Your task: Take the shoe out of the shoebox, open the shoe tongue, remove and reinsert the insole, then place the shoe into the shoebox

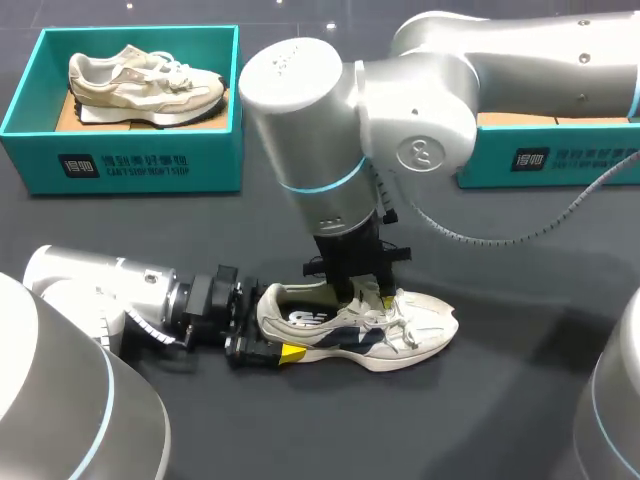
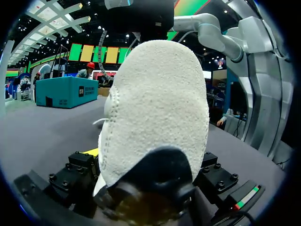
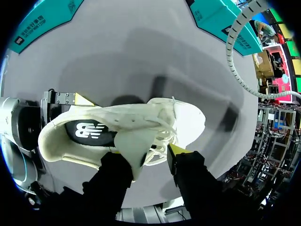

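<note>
A white shoe (image 1: 400,335) lies on its sole on the dark table, toe pointing right; in the right wrist view the shoe (image 3: 183,115) is right under the camera. Its dark insole (image 3: 91,132) shows in the opening. My left gripper (image 1: 262,328) comes in low from the left with a finger against each side of the heel (image 2: 155,108). My right gripper (image 3: 150,157) hangs straight down over the laces. The lifted tongue (image 3: 131,148) stands between its fingers, against one finger, with a gap and laces before the yellow-tipped finger (image 3: 175,149).
A teal shoebox (image 1: 140,155) at the back left holds another pale shoe (image 1: 145,85). A second teal box (image 1: 550,155) stands at the back right, partly hidden by my right arm. A grey cable (image 1: 520,230) loops above the table to the right of the shoe.
</note>
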### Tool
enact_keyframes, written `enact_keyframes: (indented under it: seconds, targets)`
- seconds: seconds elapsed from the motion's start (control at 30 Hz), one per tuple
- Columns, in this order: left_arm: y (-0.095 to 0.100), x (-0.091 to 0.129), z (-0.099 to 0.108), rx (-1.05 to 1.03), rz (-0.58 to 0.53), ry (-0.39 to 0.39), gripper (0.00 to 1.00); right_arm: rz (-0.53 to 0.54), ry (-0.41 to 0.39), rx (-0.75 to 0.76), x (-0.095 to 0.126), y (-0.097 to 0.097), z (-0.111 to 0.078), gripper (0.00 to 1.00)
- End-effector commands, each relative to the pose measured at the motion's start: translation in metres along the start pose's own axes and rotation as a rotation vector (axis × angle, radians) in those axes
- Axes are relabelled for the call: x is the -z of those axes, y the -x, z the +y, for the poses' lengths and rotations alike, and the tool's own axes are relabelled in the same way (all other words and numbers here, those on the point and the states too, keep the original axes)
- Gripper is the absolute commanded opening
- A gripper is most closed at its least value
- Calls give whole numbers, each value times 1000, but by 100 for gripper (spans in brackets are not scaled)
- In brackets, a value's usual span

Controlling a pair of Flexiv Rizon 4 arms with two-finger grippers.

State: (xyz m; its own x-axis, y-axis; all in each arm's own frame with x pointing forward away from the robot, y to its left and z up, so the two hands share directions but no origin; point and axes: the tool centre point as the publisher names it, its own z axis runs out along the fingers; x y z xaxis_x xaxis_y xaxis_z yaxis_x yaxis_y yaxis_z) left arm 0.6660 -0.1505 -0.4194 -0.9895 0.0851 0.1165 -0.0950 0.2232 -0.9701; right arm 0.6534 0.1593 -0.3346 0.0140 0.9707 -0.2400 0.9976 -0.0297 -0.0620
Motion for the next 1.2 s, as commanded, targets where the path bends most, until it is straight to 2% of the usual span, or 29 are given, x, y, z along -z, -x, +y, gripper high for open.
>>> enact_keyframes:
  seconds: [0.03, 0.2, 0.3, 0.37, 0.63, 0.8, 1.2]
  targets:
    - [0, 0, 0, 0, -4, 1, 0, 43, -7, 16, 2, 7, 0, 35]
    - [0, 0, 0, 0, -4, 1, 0, 63, -26, 37, 7, 8, 1, 25]
    - [0, 0, 0, 0, -4, 1, 0, 86, -26, 55, 9, 10, 1, 7]
    - [0, 0, 0, 0, -4, 1, 0, 114, -27, 77, 10, 12, 3, 0]
    - [0, 0, 0, 0, -4, 1, 0, 236, -57, 152, 6, 24, 8, 0]
    - [0, 0, 0, 0, -4, 1, 0, 387, -82, 239, 2, 44, 12, 0]
    - [0, 0, 0, 0, -4, 1, 0, 387, -82, 239, 2, 44, 12, 0]
